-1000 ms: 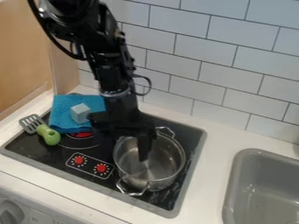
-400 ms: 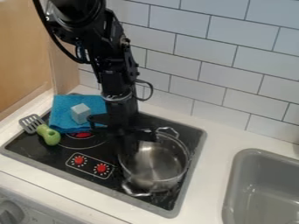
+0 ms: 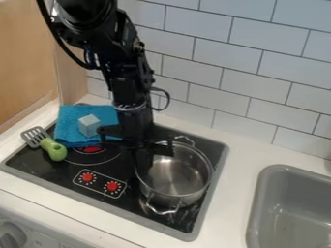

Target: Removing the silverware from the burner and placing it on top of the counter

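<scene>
A black robot arm (image 3: pixel 126 72) comes in from the upper left, cut off by the top edge, and its gripper (image 3: pixel 145 156) hangs down at the far left part of the rim of a shiny metal pot (image 3: pixel 174 177). The gripper is closed on the pot's rim. The pot stands upright on the right side of the black stovetop (image 3: pixel 48 169), not on the pale counter (image 3: pixel 246 145). Its near loop handle shows; the far one is partly seen, and the gripper covers some of the rim between them. The inside wall and part of the bottom are in sight. On the left, a slotted spatula (image 3: pixel 47 144) lies with its metal head over the stovetop's left edge and its green handle on the black surface. Behind it, a blue cloth (image 3: pixel 67 121) overlaps the stovetop's far left corner, its right side partly hidden by the arm; a pale cube (image 3: pixel 89 126) sits on it. A round burner marking with a red centre (image 3: pixel 90 149) shows partly, beside the cloth's near edge. Two red dials (image 3: pixel 99 181) are in front. The grey sink (image 3: pixel 284 193) is cut off at right and below, and a grey knob (image 3: pixel 11 236) at lower left.
</scene>
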`<state>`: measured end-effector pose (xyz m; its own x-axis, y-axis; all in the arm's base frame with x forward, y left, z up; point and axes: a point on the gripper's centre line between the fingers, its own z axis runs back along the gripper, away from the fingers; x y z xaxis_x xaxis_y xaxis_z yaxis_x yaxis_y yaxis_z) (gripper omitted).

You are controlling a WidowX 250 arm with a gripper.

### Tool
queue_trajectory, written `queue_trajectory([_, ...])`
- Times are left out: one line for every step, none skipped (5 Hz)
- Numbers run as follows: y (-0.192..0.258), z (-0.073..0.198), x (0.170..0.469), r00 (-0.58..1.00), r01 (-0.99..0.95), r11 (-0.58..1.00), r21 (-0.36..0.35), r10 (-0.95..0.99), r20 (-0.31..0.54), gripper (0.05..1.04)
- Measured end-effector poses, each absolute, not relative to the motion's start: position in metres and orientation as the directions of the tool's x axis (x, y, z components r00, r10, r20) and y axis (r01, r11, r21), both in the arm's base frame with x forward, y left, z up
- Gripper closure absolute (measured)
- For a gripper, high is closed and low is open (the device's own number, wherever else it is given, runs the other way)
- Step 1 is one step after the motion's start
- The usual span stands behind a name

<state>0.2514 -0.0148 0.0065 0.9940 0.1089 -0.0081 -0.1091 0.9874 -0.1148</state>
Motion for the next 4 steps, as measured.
queue_trajectory([-0.008, 0.017, 0.255, 0.994, -0.102, 0.989, -0.108, 0.107, 0.037, 1.020])
queue_trajectory([-0.010, 0.023, 0.256, 0.993, -0.102, 0.988, -0.118, 0.109, 0.048, 1.020])
queue_trajectory([-0.013, 0.030, 0.264, 0.991, -0.105, 0.984, -0.142, 0.116, 0.067, 1.020])
queue_trajectory([-0.019, 0.041, 0.281, 0.986, -0.100, 0.978, -0.184, 0.123, 0.116, 1.020])
